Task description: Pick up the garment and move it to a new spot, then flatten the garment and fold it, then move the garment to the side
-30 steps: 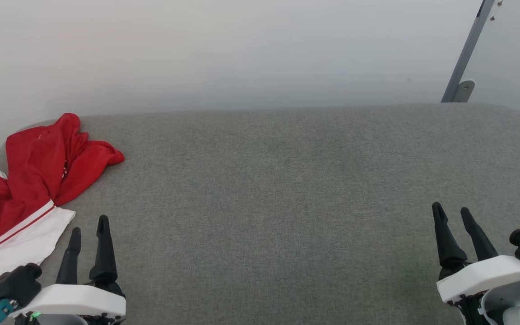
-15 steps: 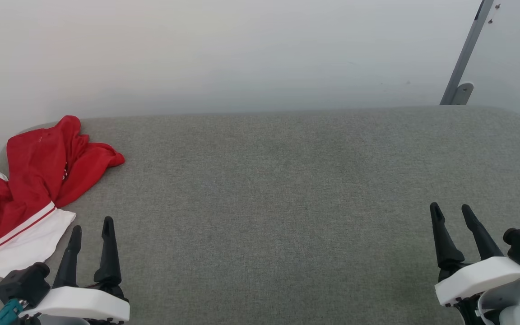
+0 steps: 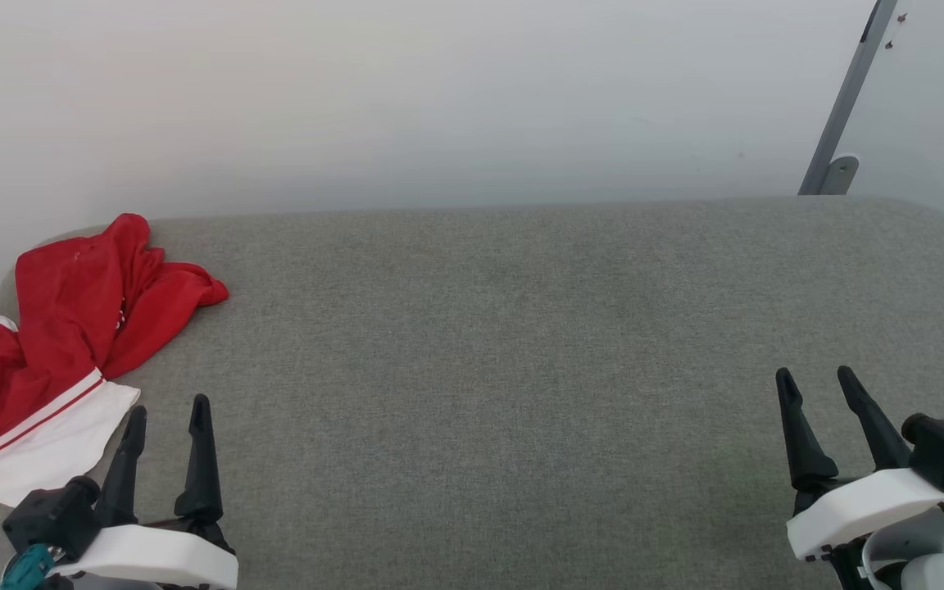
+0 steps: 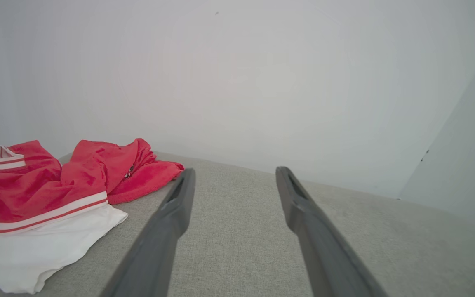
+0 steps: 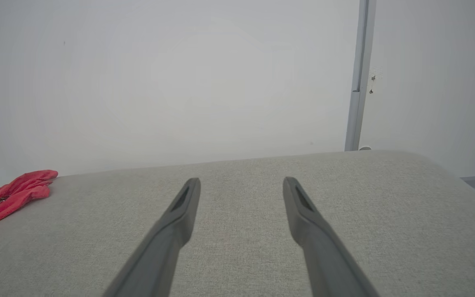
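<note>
Garment (image 3: 54,328) lies crumpled at the far-left end of the grey fabric tabletop (image 3: 488,369). The red body is bunched up, and a white panel with red stripe trim is spread toward the near edge. Left gripper (image 3: 169,406) sits just beside that white panel, on its right and nearer the robot, not touching it; its fingers are spread and hold nothing. Right gripper (image 3: 814,373) is well apart at the lower right over bare fabric, also spread and empty. Pale wall (image 3: 439,98) behind, grey metal post (image 3: 845,98) at upper right.
</note>
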`<state>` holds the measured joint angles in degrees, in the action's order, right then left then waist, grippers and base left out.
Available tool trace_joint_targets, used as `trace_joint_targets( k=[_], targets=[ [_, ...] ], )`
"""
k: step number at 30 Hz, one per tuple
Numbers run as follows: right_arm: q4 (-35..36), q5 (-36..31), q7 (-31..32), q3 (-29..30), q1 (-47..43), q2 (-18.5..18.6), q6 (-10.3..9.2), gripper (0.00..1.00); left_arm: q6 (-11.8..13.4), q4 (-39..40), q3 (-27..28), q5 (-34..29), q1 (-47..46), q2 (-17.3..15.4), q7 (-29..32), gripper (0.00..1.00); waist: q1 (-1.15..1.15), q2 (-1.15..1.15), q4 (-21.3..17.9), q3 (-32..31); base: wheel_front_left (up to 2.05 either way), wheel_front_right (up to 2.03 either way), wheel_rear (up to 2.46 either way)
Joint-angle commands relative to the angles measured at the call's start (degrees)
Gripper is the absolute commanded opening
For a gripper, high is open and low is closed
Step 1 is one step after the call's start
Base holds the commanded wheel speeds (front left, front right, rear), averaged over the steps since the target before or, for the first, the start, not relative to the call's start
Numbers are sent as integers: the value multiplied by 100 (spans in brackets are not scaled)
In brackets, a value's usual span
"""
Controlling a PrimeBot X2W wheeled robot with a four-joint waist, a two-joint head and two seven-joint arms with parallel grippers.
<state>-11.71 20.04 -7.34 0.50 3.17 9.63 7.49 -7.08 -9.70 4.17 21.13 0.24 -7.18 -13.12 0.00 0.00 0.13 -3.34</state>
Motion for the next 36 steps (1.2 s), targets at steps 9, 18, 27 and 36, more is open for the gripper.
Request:
trace_joint_targets(
  k=[9,18,27,36],
  targets=[
    [101,-445,-108,-20,-45,59,0,100,-36,56,-32,-408,54,-58,-132,100,0,0,0,-22,0,0,0],
    [138,-754,-160,-29,-82,85,0,100,-40,50,-79,-708,76,-95,-217,100,0,0,14,-47,0,0,0],
    [134,-762,-177,-23,-86,92,0,100,-35,45,-126,-649,62,-111,-216,100,0,0,43,-42,0,0,0],
    [155,-700,-154,-218,13,104,0,100,109,-129,54,-574,-114,-133,-215,100,0,0,429,-39,0,0,0]
  ],
)
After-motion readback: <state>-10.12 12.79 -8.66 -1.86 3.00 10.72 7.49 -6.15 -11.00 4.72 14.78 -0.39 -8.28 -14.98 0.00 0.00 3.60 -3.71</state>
